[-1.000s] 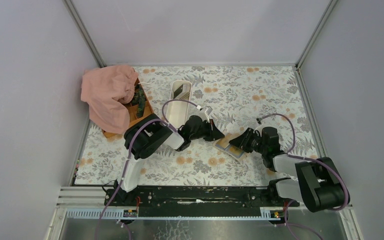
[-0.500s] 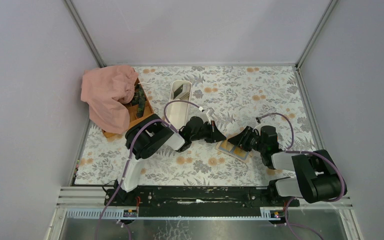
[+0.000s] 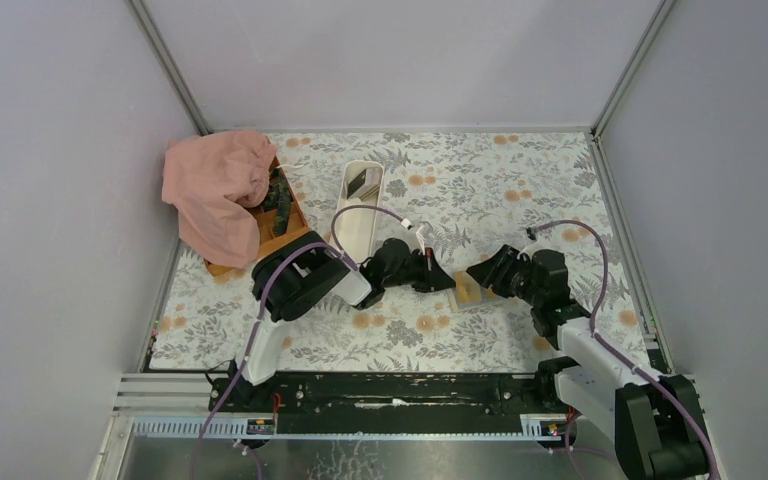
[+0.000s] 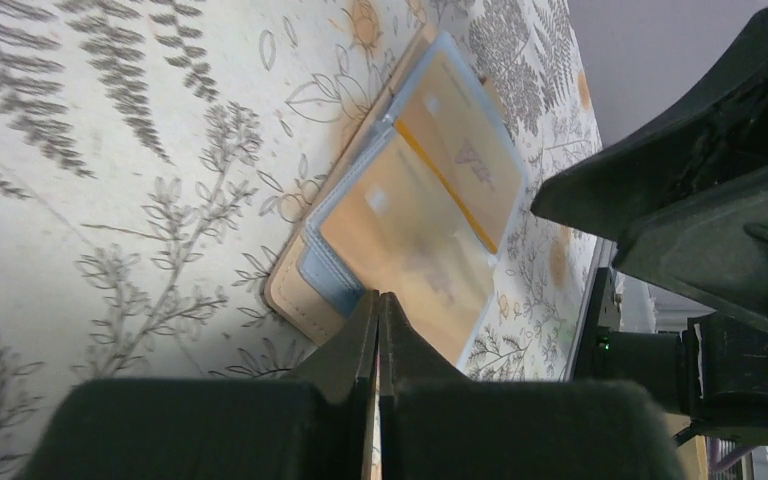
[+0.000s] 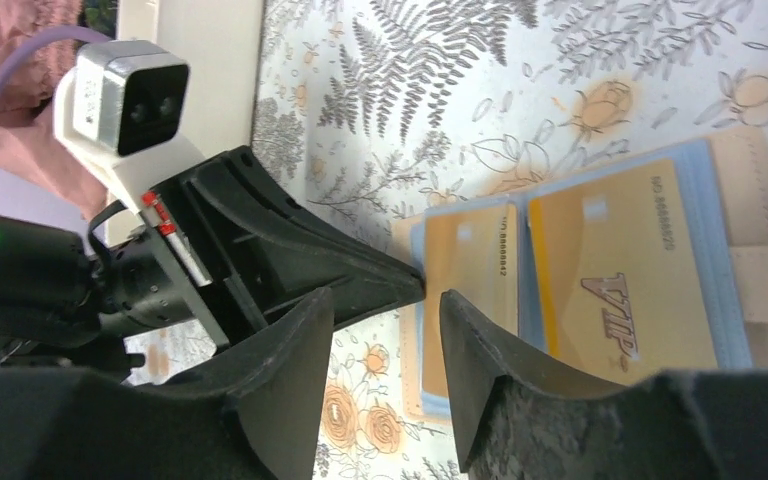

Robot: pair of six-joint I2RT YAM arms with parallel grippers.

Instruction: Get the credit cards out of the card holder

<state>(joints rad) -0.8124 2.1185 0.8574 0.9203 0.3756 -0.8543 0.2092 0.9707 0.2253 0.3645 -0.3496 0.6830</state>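
- my right gripper (image 5: 387, 305) fills the bottom of the shot, jaws standing apart
- the card holder (image 5: 722, 250) lies open and flat on the flowery table cover (image 5: 560, 60), with two gold credit cards (image 5: 620, 270) in its sleeves, the right one marked VIP
- the left gripper (image 5: 412, 284) is pinched to a point, tip touching the holder's left edge
- a white tray (image 5: 210, 60) and a pink cloth (image 5: 10, 150) sit up in the top left corner

Card holder (image 5: 760, 200) is tan outside, light blue inside. The credit cards (image 5: 620, 270) in it are gold-orange, one with grey VIP lettering and a yellow edge stripe. Tablecloth (image 3: 520, 180) under it: pale with grey ferns and orange flowers. Pink cloth (image 3: 215, 185), white tray (image 3: 358, 232), brown wooden box (image 3: 280, 240).
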